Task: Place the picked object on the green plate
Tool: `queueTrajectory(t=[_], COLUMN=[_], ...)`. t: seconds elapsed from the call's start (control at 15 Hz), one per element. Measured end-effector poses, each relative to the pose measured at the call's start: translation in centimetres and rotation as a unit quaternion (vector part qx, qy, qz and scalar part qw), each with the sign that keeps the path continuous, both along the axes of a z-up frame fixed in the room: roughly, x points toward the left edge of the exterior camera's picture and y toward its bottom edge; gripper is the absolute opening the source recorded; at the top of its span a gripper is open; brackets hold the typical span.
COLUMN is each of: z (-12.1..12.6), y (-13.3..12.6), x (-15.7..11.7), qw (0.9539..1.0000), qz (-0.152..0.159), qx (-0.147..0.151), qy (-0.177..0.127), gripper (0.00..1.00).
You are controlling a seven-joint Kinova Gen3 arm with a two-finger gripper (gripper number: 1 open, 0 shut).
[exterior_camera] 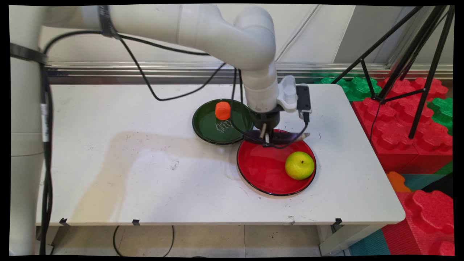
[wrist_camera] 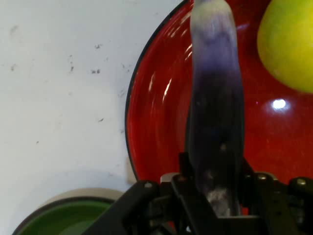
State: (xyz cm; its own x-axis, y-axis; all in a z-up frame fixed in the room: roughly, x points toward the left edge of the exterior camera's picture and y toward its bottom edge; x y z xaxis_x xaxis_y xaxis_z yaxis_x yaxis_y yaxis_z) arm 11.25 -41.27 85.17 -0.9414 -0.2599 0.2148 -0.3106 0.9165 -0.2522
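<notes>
The white arm reaches in from the upper left, bends at its elbow near the far wall and drops its wrist straight down over the far rim of the red plate (exterior_camera: 264, 174). The gripper (exterior_camera: 265, 137) points downward, its fingers pinching a long purple eggplant (exterior_camera: 286, 137) that lies crosswise just above the plate's far edge, pale tip toward the right. In the hand view the eggplant (wrist_camera: 215, 122) runs up from between the black fingers across the plate's red inside (wrist_camera: 161, 147), with the green apple (wrist_camera: 288, 44) just beside its far end.

The apple (exterior_camera: 299, 165) sits on the right part of the red plate, apart from the gripper. A green plate (exterior_camera: 210, 127) stands just left and far of the red one, their rims nearly touching, and carries an orange block (exterior_camera: 222, 110) near its far side. Black cables hang from the arm over the green plate.

The white surface (exterior_camera: 127, 174) lies open to the left and along the near edge; to the right, a narrower strip separates the red plate from the surface's right edge. Beyond that edge stand red and green foam blocks (exterior_camera: 398, 123) and a black tripod (exterior_camera: 417, 54)
</notes>
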Motion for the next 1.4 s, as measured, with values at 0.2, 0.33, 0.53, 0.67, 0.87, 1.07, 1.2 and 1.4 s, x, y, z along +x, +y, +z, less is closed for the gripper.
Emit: queueTrajectory(t=[0.2,0.33,0.53,0.67,0.87,1.07,1.2,1.4], z=[3.1,5.2,8.1,9.9,11.9,13.4,14.0,14.3], y=[1.3,2.2,3.3,4.2,5.2,6.2,6.7,7.0], x=[1.4,2.4,4.0,5.4,7.6,10.1,11.6,13.4], qw=[0.9997,0.9992,0.998,0.9967,0.9945,0.9916,0.9901,0.9885], qz=[-0.012,-0.022,-0.038,-0.054,-0.077,-0.104,-0.115,-0.128], qx=[-0.019,-0.031,-0.048,-0.059,-0.069,-0.077,-0.079,-0.079], qy=[0.004,0.007,0.013,0.016,0.016,0.014,0.009,0.002], gripper=[0.0,0.0,0.0,0.0,0.0,0.0,0.0,0.0])
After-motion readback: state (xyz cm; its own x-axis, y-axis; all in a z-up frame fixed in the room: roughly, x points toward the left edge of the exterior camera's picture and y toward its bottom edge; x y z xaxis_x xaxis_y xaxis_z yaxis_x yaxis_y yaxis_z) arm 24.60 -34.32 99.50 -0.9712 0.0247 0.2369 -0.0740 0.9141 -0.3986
